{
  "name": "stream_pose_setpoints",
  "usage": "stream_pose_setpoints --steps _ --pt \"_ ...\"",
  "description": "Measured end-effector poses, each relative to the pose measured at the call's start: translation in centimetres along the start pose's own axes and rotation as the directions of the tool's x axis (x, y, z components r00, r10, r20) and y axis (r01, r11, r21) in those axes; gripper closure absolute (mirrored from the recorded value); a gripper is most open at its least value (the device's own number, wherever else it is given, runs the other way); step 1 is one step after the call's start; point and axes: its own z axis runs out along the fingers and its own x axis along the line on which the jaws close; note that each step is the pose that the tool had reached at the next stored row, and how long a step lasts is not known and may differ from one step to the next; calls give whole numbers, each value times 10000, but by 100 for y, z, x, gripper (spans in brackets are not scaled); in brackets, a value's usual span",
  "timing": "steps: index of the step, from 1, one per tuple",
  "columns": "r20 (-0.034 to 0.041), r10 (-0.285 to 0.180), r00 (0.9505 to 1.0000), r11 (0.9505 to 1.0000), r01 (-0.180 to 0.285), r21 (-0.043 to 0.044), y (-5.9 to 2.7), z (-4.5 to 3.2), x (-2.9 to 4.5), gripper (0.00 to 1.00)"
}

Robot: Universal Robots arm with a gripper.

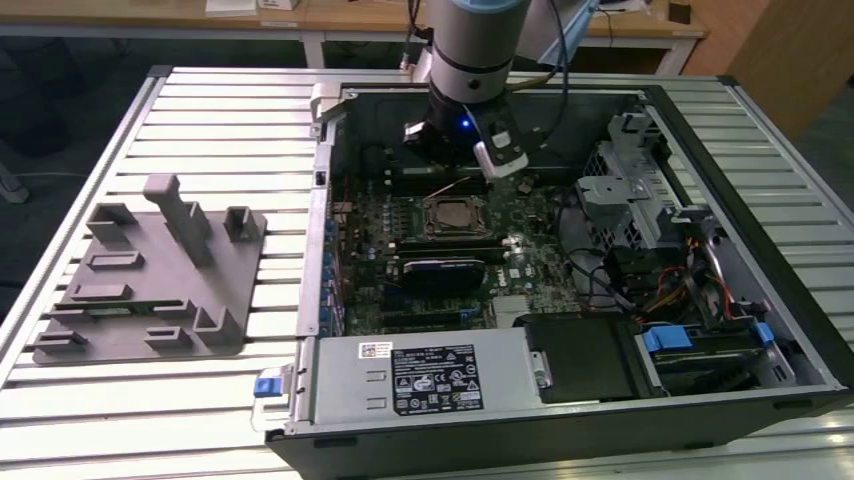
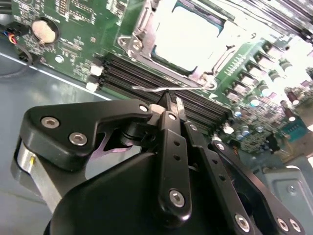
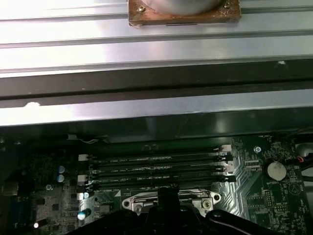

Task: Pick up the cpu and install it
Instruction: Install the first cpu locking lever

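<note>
The cpu (image 1: pixel 451 212) lies flat in the motherboard socket, its pale metal top glaring bright in the second wrist view (image 2: pixel 188 30), with the socket's metal frame (image 2: pixel 133 43) around it. My gripper (image 1: pixel 449 172) hangs inside the open computer case, just behind the socket over the memory slots. In the second wrist view its two black fingers are pressed together, gripper (image 2: pixel 172 101) shut, nothing visible between them. The thin wire socket lever (image 2: pixel 152 89) runs right past the fingertips; I cannot tell whether they touch.
The open computer case (image 1: pixel 334 110) lies on a slatted metal table (image 1: pixel 200 120). A grey plastic holder block (image 1: pixel 147 285) stands on the exterior view's left. Empty memory slots (image 3: pixel 156 169), a coin battery (image 3: pixel 275 170), drive cage (image 1: pixel 627 195) and cables (image 1: pixel 667 290) surround the socket.
</note>
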Motion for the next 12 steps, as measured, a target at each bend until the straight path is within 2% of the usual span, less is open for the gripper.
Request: stream_pose_setpoints --steps 4,9,12 --pt "45 -12 10000 10000 12 -20 -5 30 -41 89" --pt "94 -66 9999 9999 67 -106 -13 63 -43 89" --pt "115 -85 9999 9999 86 -123 -18 82 -43 89"
